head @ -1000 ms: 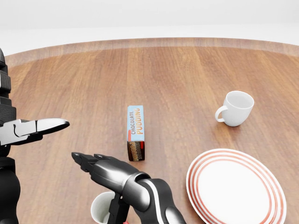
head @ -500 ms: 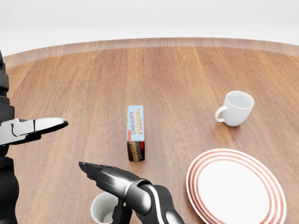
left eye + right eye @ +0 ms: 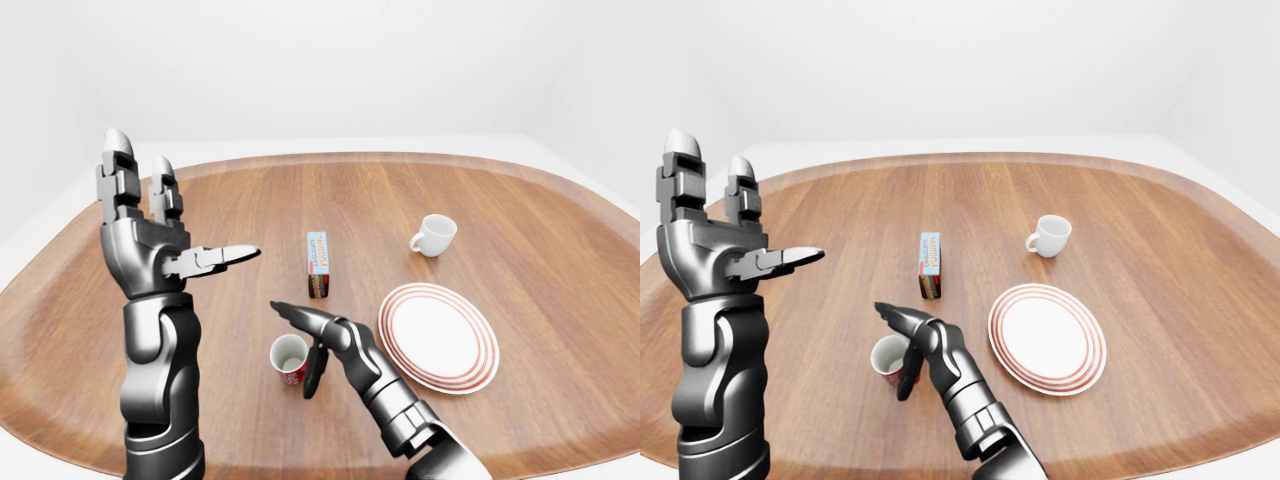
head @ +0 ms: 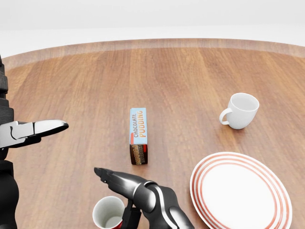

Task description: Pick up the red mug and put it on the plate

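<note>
1. One wooden desk (image 3: 520, 250) carries everything.
2. Left hand (image 3: 150, 235) is raised at the left, fingers open and empty.
3. Right hand (image 3: 325, 335) stands just right of the red mug (image 3: 289, 358), fingers spread, not closed round it.
4. Plate (image 3: 437, 336) lies right of the mug.
5. Pudding box (image 3: 318, 264) and white mug (image 3: 435, 234) sit farther off.

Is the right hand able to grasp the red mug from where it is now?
Probably yes: the right hand is open right beside the red mug, and nothing stands between them.
</note>
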Controlling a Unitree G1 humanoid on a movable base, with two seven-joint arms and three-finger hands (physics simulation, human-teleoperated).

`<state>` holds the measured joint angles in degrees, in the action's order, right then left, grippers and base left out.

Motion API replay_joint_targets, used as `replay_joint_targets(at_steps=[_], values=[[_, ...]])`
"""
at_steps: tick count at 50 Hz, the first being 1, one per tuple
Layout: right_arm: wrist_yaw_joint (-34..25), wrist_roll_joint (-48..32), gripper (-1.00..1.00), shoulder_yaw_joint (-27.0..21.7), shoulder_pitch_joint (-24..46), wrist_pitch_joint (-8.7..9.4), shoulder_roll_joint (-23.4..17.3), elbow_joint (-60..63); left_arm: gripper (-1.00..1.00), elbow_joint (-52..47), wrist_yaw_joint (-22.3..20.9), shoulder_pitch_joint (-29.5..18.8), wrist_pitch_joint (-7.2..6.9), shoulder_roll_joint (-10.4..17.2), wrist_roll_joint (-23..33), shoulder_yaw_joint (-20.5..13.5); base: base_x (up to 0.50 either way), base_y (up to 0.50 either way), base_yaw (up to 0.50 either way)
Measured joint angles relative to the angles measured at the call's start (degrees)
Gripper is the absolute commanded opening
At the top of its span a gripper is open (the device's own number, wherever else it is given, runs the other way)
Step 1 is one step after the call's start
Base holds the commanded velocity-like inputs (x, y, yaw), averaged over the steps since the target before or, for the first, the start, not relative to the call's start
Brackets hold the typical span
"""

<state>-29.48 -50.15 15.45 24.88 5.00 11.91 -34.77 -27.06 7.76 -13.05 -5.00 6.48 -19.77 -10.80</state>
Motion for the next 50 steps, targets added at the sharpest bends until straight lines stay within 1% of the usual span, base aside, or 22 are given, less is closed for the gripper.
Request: replay_joint_targets(at_steps=[15, 16, 17, 19, 20, 21, 23, 26, 27, 28, 29, 30, 31, 32, 33, 35, 37, 39, 41, 44, 50], values=[[3.54, 0.31, 1.00, -2.27, 7.32, -0.01, -0.18, -14.01, 0.99, 0.19, -0.13, 0.38, 0.00, -0.09, -0.02, -0.06, 0.00, 0.00, 0.00], [3.71, 0.24, 0.95, -2.37, 7.74, -0.02, -0.15, -14.75, 0.99, 0.25, -0.14, 0.40, 0.00, -0.09, -0.01, -0.07, 0.00, 0.00, 0.00], [3.85, 0.18, 0.81, -2.46, 8.11, -0.03, -0.12, -15.42, 0.99, 0.31, -0.16, 0.42, 0.00, -0.10, 0.00, -0.08, 0.00, 0.00, 0.00], [4.10, 0.07, 0.80, -2.62, 8.75, -0.08, -0.06, -16.59, 0.99, 0.42, -0.19, 0.46, 0.00, -0.10, 0.00, -0.10, 0.00, 0.00, 0.00], [4.21, 0.03, 0.65, -2.69, 9.01, -0.10, -0.03, -17.10, 0.99, 0.49, -0.21, 0.47, 0.00, -0.11, 0.01, -0.10, 0.00, 0.00, 0.00], [4.32, -0.04, 0.57, -2.76, 9.25, -0.13, -0.01, -17.58, 0.99, 0.52, -0.20, 0.45, 0.00, -0.09, -0.02, -0.12, 0.00, 0.00, 0.00], [4.47, -0.17, 0.57, -2.85, 9.65, -0.17, 0.03, -18.41, 0.99, 0.60, -0.21, 0.45, 0.00, -0.08, -0.04, -0.14, 0.00, 0.00, 0.00], [4.65, -0.34, 0.42, -2.98, 10.12, -0.23, 0.09, -19.39, 0.99, 0.80, -0.27, 0.52, 0.00, -0.09, -0.05, -0.15, 0.00, 0.00, 0.00], [4.69, -0.39, 0.32, -3.02, 10.25, -0.25, 0.10, -19.65, 0.99, 0.85, -0.29, 0.55, 0.00, -0.09, -0.05, -0.16, 0.00, 0.00, 0.00], [4.74, -0.43, 0.07, -3.06, 10.35, -0.26, 0.12, -19.89, 0.99, 0.87, -0.30, 0.56, 0.00, -0.09, -0.08, -0.17, 0.00, 0.00, 0.00], [4.70, -0.50, -0.04, -3.09, 10.45, -0.27, 0.13, -20.11, 0.99, 0.86, -0.29, 0.55, 0.00, -0.07, -0.12, -0.20, 0.00, 0.00, 0.00], [4.78, -0.60, -0.08, -3.10, 10.47, -0.28, 0.16, -20.32, 0.99, 0.89, -0.31, 0.59, 0.00, -0.07, -0.12, -0.21, 0.00, 0.00, 0.00], [4.80, -0.78, -0.32, -3.07, 10.50, -0.31, 0.17, -20.50, 0.99, 0.91, -0.32, 0.60, 0.00, -0.06, -0.14, -0.22, 0.00, 0.00, 0.00], [4.79, -0.83, -0.37, -3.04, 10.51, -0.30, 0.19, -20.66, 0.99, 0.88, -0.30, 0.60, 0.00, -0.04, -0.19, -0.25, 0.00, 0.00, 0.00], [4.78, -0.84, -0.51, -3.00, 10.52, -0.28, 0.21, -20.80, 0.99, 0.83, -0.29, 0.59, 0.00, -0.02, -0.23, -0.27, 0.00, 0.00, 0.00], [4.76, -0.76, -0.51, -2.96, 10.57, -0.20, 0.23, -20.98, 0.99, 0.87, -0.33, 0.64, 0.00, -0.03, -0.23, -0.29, 0.00, 0.00, 0.00], [4.70, -0.61, -0.62, -2.89, 10.56, -0.07, 0.24, -21.07, 0.99, 0.94, -0.38, 0.71, 0.00, -0.04, -0.25, -0.29, 0.00, 0.00, 0.00], [4.63, -0.44, -0.81, -2.82, 10.54, 0.00, 0.26, -21.09, 0.99, 0.96, -0.41, 0.76, 0.00, -0.04, -0.30, -0.32, 0.00, 0.00, 0.00], [4.56, -0.24, -0.81, -2.73, 10.47, 0.01, 0.29, -21.07, 0.99, 0.92, -0.42, 0.81, 0.00, -0.03, -0.36, -0.35, 0.00, 0.00, 0.00], [4.46, 0.08, -0.98, -2.60, 10.33, 0.01, 0.36, -20.99, 0.98, 0.93, -0.49, 0.93, 0.00, -0.04, -0.43, -0.39, 0.00, 0.00, 0.00], [3.97, 0.17, -1.00, -2.36, 9.70, 0.00, 0.38, -19.85, 0.98, 0.97, -0.54, 1.10, 0.00, -0.06, -0.68, -0.53, 0.00, 0.00, 0.00]])
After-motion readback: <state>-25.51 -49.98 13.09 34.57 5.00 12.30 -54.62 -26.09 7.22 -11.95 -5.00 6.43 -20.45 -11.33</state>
